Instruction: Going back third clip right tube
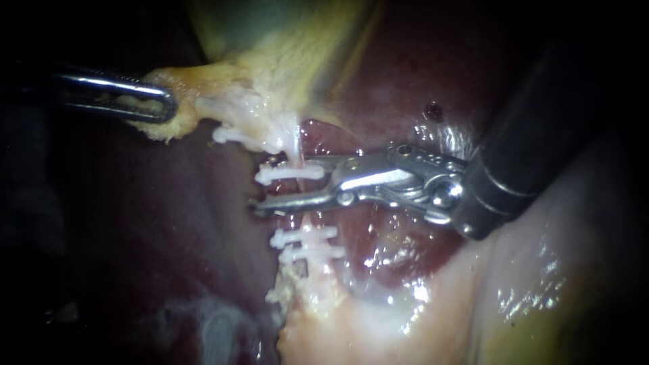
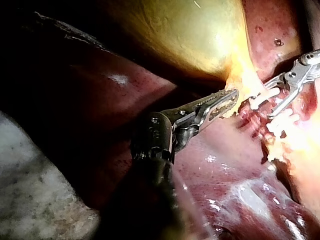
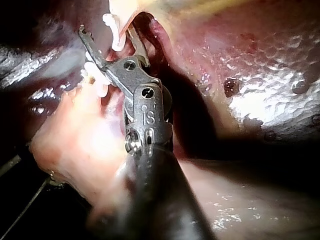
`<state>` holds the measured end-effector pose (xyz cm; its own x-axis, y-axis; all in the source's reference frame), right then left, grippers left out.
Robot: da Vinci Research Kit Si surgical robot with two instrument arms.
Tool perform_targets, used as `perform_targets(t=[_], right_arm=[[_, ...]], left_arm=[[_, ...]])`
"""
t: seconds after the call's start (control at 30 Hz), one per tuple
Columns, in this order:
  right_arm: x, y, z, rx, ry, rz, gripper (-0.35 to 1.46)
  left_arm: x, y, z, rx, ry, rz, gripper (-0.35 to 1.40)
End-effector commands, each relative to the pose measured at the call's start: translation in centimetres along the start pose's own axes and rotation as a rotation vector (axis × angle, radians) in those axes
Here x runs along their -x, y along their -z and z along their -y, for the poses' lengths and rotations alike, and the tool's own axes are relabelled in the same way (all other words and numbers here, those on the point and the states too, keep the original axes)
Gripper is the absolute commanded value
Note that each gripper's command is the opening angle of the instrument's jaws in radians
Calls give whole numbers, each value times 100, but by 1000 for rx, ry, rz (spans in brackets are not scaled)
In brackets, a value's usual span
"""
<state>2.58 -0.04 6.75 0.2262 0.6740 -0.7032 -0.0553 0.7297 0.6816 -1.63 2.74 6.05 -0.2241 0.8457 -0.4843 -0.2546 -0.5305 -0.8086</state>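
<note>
Jaws of the right instrument (image 1: pixel 262 184) are standing open, with a clear gap between the upper and lower jaw. They are straddling the pale tube (image 1: pixel 295 145) that is running down from the gallbladder (image 1: pixel 270 61). A white clip (image 1: pixel 291 172) is sitting closed across this tube between the two jaws, just under the upper one. Whether either jaw is touching the clip cannot be told. Two further clips (image 1: pixel 304 236) are lying across the same tube below the lower jaw, close together and near-parallel. The right wrist view is showing the same spread of the jaws, with white clip material between them.

Jaws of the left instrument (image 1: pixel 162 105) are gripping a yellowish fold at the gallbladder's edge, well to the left of the tube. Dark red liver (image 1: pixel 135 223) is lying beneath both instruments.
</note>
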Motion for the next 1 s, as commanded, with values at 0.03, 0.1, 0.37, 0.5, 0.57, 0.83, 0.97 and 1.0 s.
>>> perform_targets(t=[0.03,0.1,0.37,0.5,0.57,0.83,0.97,1.0], right_arm=[[0,3,-1,-1,6,0,50],[0,10,0,4,23,1,50],[6,44,5,-15,107,20,50],[7,71,14,-33,181,38,50],[5,83,18,-42,223,40,50],[-10,128,29,-65,292,72,50],[-10,138,33,-71,292,72,50],[-10,139,33,-72,292,72,50]], left_arm=[[0,0,0,0,0,0,-35],[0,0,0,0,0,0,-35],[0,0,0,0,0,0,-35],[0,1,0,1,-1,0,-35],[0,1,0,1,-1,0,-35],[0,1,1,1,-1,0,-35],[0,1,2,1,-1,1,-35],[0,1,2,1,-1,1,-35]])
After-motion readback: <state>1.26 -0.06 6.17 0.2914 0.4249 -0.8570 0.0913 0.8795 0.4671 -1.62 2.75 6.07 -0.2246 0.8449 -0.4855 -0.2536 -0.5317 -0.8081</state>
